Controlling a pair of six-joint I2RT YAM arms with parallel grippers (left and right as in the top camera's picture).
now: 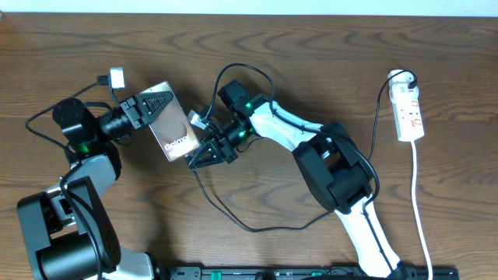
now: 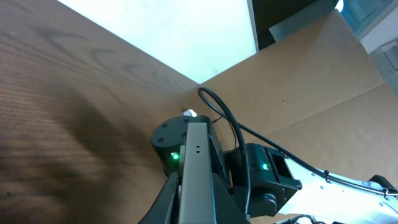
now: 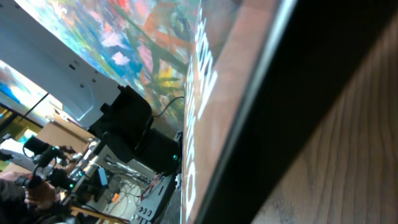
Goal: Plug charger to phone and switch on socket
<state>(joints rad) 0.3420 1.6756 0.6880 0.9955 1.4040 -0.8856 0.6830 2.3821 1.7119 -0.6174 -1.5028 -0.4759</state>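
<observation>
Overhead: left gripper [image 1: 165,103] clamps phone [image 1: 173,128] by its upper-left edge, centre-left of frame. Right gripper [image 1: 199,155] is closed, seemingly pinching charger [image 1: 233,220] tip at phone's lower-right edge; cable trails to lower centre. Can't tell if tip is seated. Socket [image 1: 410,113] sits upper right, well apart from both arms. Plugging looks underway; the switch is left.

— What are you counting out there?
— I'm counting one phone [image 1: 173,128], one charger [image 1: 250,229] looping below the phone, and one socket [image 1: 410,113] far right of the phone.
— Arms?
— I'm seeing two: left arm [image 1: 85,175] and right arm [image 1: 342,175], flanking the phone.
</observation>
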